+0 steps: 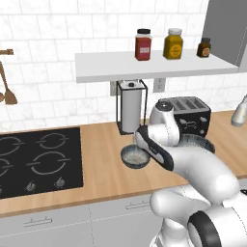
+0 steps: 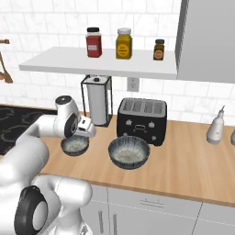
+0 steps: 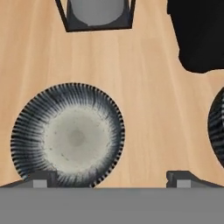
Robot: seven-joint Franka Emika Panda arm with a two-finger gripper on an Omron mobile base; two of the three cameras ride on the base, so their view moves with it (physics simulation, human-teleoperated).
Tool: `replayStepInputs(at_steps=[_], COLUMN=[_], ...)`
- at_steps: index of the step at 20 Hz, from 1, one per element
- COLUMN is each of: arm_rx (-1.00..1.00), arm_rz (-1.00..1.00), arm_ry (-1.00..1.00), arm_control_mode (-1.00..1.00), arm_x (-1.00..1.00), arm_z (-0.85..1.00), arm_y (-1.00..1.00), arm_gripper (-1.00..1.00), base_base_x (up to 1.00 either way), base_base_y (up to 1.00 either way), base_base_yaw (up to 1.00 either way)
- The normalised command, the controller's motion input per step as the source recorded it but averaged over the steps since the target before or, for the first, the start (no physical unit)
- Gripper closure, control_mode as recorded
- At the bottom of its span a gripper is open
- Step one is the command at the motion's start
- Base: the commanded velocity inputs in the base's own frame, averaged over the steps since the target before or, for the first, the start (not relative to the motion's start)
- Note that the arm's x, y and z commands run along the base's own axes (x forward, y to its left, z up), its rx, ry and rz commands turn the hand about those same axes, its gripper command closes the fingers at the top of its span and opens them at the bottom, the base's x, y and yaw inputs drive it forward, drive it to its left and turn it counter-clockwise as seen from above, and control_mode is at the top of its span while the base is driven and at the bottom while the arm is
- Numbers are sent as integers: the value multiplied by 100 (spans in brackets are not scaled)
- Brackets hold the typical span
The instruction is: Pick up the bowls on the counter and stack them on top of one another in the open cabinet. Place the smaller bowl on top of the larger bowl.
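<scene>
Gripper (image 3: 111, 178) above the smaller bowl (image 3: 68, 134), fingers spread apart, holding nothing.
Smaller bowl sits on the counter (image 1: 103, 176); the larger bowl (image 2: 129, 152) stands at its 3 o'clock, before the toaster (image 2: 142, 120).

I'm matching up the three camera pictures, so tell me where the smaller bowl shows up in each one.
Left base view: the smaller bowl sits just below centre, beside the arm.
Right base view: left of centre, on the counter.
Hand view: lower left.
Shared landmark: the paper-towel roll behind it.
</scene>
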Motion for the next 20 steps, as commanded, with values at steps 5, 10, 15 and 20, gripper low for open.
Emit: replayStepInputs(at_steps=[5, 10, 15, 20], arm_rx=[0, 0, 0, 0], arm_rz=[-5, -1, 0, 0], arm_ry=[23, 14, 0, 0], arm_control_mode=[-100, -100, -100, -100], arm_x=[16, -1, 0, 0], arm_z=[-26, -44, -47, -31], arm_y=[-4, 0, 0, 0], arm_gripper=[-100, -100, -100, -100], base_base_x=[0, 0, 0, 0], base_base_y=[0, 0, 0, 0], base_base_yaw=[0, 0, 0, 0])
